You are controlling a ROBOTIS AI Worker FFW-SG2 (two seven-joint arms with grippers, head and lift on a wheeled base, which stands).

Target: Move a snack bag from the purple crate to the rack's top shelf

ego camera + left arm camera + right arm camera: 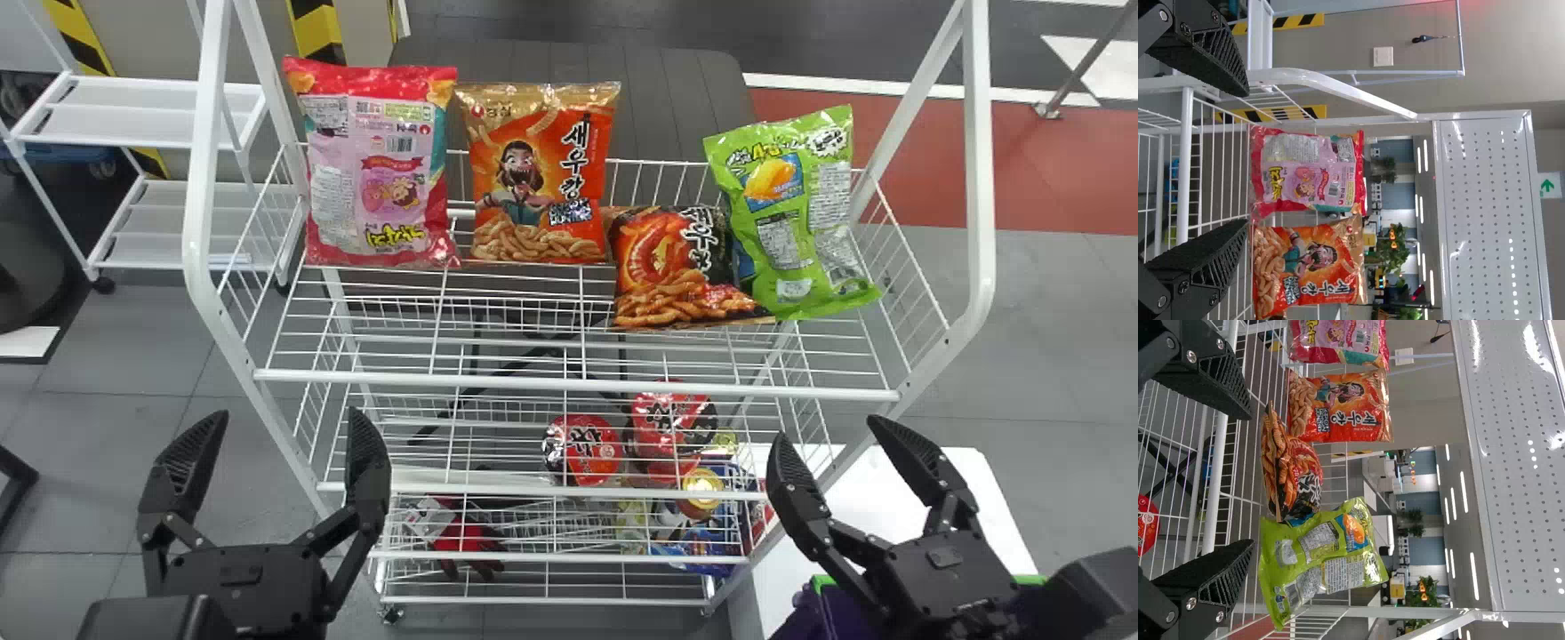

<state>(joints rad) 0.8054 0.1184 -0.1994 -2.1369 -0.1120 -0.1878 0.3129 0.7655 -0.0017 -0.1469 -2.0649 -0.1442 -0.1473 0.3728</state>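
Head view: green snack bag [796,218] beyond right tool [829,427], apart.

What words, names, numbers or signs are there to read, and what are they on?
"새우깡": orange snack bag.
"새우", the rest unclear: crumpled red-and-black bag.
Green arrow, no readable words: wall sign.
Too small or blurred: the pink bag, green bag, round red packages and all smaller print.

Behind stand a beige wall [1501,40] and lit ceiling strips [1473,575], above grey floor tiles [1049,356].
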